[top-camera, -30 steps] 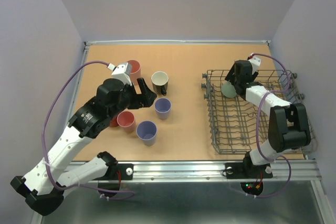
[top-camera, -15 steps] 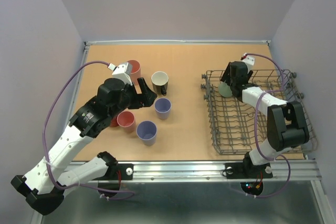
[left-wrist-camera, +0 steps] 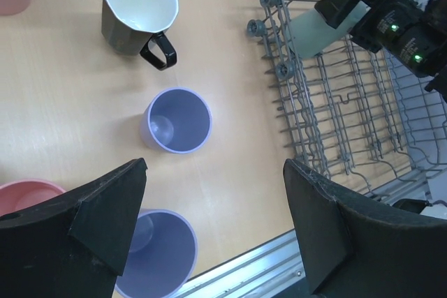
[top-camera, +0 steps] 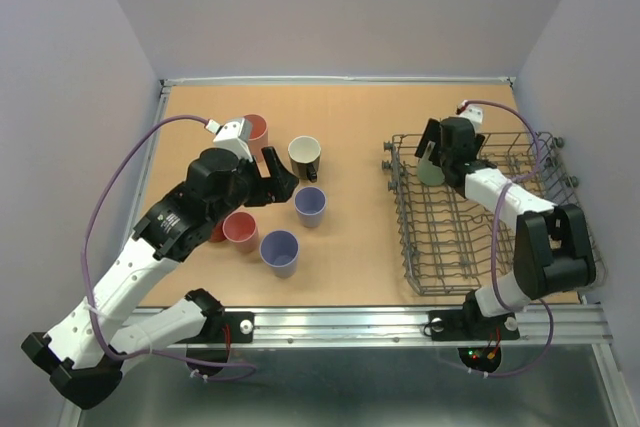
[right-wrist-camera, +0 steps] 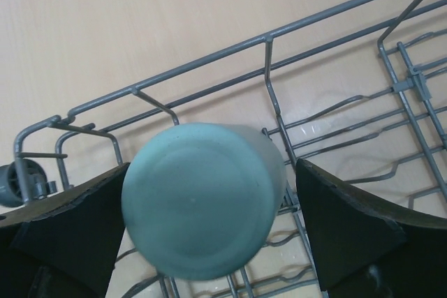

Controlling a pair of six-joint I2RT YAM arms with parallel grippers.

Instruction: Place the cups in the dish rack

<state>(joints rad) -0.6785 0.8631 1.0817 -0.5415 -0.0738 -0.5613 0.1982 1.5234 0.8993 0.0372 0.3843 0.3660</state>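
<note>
The sage-green cup (right-wrist-camera: 202, 204) sits in the far left corner of the dish rack (top-camera: 470, 247), with its bottom turned toward the wrist. The right pincer (right-wrist-camera: 213, 165) is wide open, one finger on each side of the cup, not squeezing it. The cup points straight along the pincer, so I think the arm should pull straight back. The left pincer (left-wrist-camera: 209, 232) is open and holds nothing. A lavender cup (left-wrist-camera: 178, 120) stands on the worktop (left-wrist-camera: 63, 102) just ahead of it.
</note>
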